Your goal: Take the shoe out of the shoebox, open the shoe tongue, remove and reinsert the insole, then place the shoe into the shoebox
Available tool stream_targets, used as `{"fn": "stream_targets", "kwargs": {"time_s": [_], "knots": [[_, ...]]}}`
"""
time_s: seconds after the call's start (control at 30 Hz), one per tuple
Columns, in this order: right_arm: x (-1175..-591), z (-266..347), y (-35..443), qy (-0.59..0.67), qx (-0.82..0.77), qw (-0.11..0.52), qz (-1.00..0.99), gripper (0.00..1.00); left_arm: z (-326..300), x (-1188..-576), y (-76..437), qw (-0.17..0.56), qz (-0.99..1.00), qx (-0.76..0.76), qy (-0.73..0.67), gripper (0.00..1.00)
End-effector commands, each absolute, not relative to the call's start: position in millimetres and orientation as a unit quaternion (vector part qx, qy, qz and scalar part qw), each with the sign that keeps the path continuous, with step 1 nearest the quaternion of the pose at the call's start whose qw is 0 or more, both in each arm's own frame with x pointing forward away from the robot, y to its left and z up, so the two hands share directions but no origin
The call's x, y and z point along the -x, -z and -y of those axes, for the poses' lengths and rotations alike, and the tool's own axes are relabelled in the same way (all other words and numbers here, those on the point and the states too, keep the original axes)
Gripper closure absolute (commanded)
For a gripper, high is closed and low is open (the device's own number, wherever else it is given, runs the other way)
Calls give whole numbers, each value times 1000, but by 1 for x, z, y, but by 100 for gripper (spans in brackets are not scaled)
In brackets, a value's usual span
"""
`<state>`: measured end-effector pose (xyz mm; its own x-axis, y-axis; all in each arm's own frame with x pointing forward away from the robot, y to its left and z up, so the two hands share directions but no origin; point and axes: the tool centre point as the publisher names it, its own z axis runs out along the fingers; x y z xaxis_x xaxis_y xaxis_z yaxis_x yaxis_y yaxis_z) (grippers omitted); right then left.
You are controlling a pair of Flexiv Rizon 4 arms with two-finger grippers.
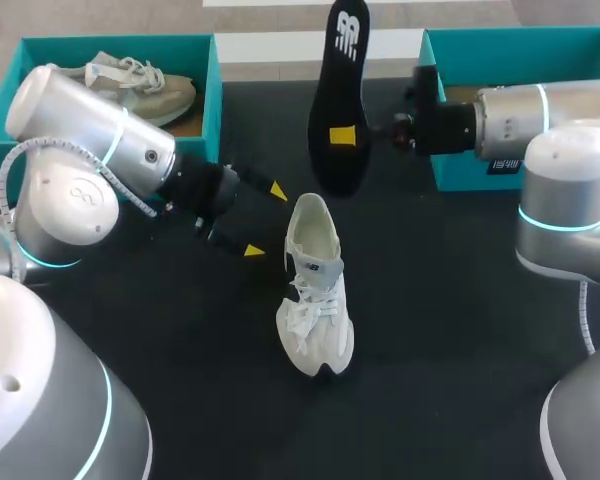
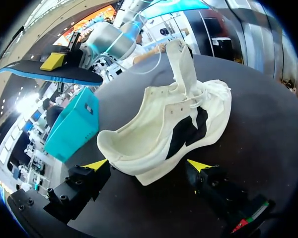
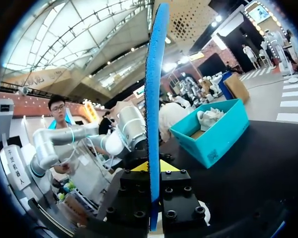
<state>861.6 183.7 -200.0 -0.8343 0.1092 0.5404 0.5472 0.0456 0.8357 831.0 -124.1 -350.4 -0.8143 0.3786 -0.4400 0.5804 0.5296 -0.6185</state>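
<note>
Shoe upright at the frame's centre on the tabletop, tongue lifted open. Insole pinched in the right claw, held high at upper centre. Left claw spread, just beside the heel. Apparently the reinsertion step; next, to lower insole into the opening, heel steadied.

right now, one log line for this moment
phase: insole out | right gripper: shut on insole, held aloft | left gripper: open, at white shoe heel | white shoe: upright on table

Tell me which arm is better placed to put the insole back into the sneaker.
Right. The right pincer grips the black insole, raised near the white sneaker. The left pincer sits open and empty at the sneaker's heel, better for steadying it.
</note>
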Motion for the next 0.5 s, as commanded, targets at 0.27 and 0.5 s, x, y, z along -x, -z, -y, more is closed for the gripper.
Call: {"fn": "stream_targets", "kwargs": {"time_s": [0.27,0.5], "knots": [[-863,-197,201,648,232,169,705,100,124,-830,350,127,-866,-277,397,0],[-863,-197,201,648,232,169,705,100,124,-830,350,127,-866,-277,397,0]]}}
